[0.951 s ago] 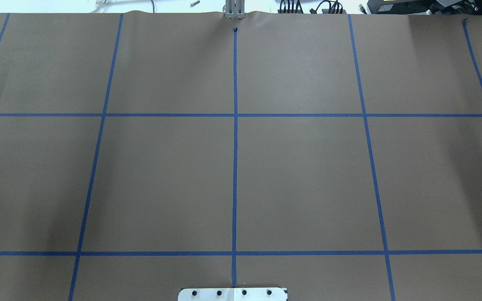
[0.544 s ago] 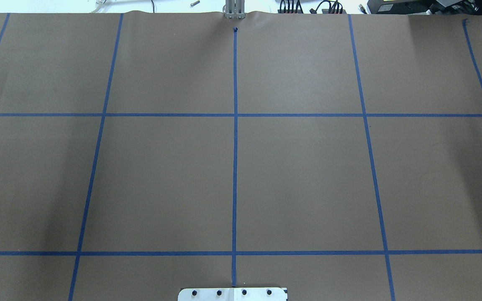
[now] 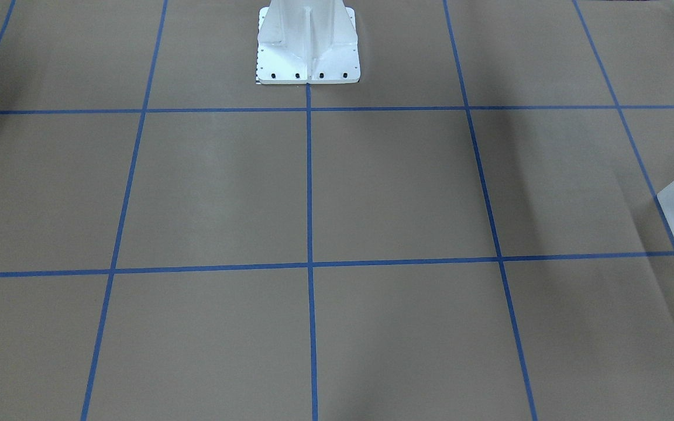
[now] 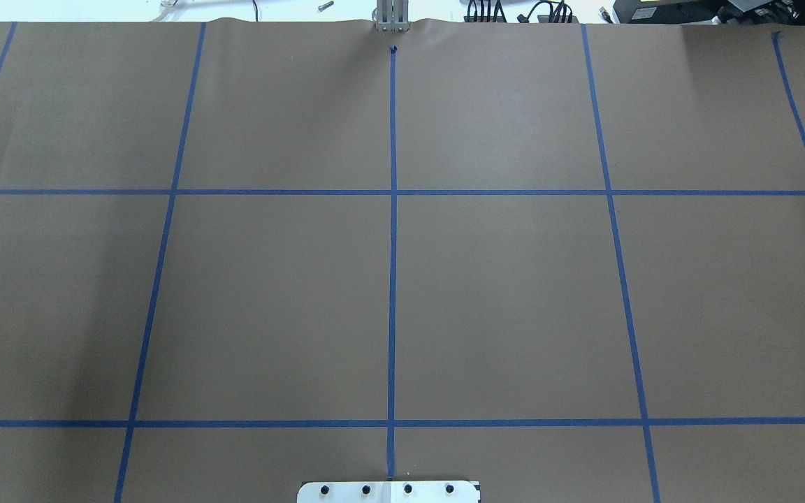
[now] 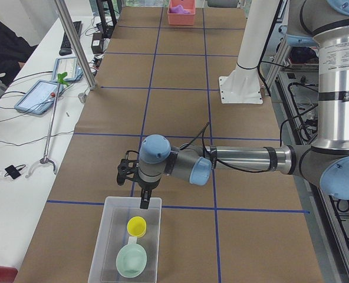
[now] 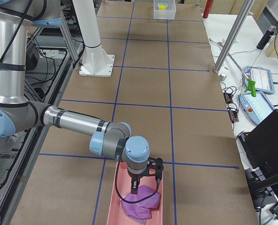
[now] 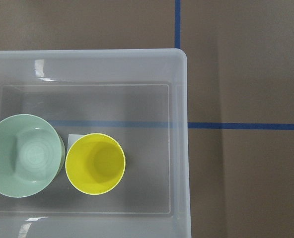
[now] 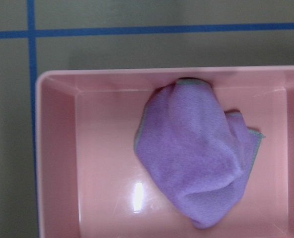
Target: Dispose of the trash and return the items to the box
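Yellow cup (image 7: 96, 163) and mint bowl (image 7: 25, 155) are parked side by side in the box (image 7: 182, 99) at the table's (image 4: 270, 300) left end, but tbh it can't be told how open the left gripper (image 5: 144, 202) or right gripper (image 6: 147, 180) is.

Yellow cup (image 7: 96, 163), mint-green bowl (image 7: 24, 155), frosted-white box (image 7: 181, 163), pink bin (image 8: 55, 158), purple cloth (image 8: 201, 163), blue-gridded brown table (image 4: 270, 300)

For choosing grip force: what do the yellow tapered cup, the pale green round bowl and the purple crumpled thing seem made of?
Yellow tapered cup: probably hard plastic, smooth, thin rim. Pale green round bowl: likely the same, faint sheen. Purple crumpled thing: seemingly soft cloth, matte, fuzzy, folded, with a hemmed edge.
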Available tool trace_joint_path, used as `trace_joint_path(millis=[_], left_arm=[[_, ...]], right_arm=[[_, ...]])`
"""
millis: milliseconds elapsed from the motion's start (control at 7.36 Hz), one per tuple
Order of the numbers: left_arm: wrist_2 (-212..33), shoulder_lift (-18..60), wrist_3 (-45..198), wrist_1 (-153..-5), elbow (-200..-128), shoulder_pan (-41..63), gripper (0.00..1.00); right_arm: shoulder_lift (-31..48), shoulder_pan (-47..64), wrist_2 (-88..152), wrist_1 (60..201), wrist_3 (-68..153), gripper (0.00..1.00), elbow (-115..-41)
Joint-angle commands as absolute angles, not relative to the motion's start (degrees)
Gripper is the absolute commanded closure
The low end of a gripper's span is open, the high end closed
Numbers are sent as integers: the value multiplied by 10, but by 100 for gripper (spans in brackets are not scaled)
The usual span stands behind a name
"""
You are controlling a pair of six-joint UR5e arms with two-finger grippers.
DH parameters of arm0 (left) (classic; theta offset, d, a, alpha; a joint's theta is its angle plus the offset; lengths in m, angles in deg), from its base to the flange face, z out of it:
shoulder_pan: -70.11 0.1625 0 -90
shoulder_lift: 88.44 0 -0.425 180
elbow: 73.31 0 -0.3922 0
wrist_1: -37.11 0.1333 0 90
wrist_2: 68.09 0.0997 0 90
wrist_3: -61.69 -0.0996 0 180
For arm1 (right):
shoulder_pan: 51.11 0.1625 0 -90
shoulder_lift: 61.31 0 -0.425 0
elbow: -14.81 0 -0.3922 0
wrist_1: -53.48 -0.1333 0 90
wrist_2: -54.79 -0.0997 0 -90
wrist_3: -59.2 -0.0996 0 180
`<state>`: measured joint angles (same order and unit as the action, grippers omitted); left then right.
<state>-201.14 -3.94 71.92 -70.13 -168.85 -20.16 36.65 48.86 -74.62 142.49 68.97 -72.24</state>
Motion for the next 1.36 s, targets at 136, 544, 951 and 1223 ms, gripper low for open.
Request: trace_joint_path(millis=[136, 544, 951, 1223], left_arm=[[-2011, -39, 720, -704, -1688, -202, 1], [-2012, -39, 721, -704, -1688, -202, 1], [-2012, -38, 721, -704, -1688, -202, 1], [-2016, -42, 721, -704, -1689, -202, 1]], right_arm=[[333, 494, -749, 1259, 686, 0, -529], [308, 494, -758, 1250, 663, 0, -515], [311, 494, -792, 1257, 649, 0, -575], [334, 494, -804, 1358, 618, 0, -716]])
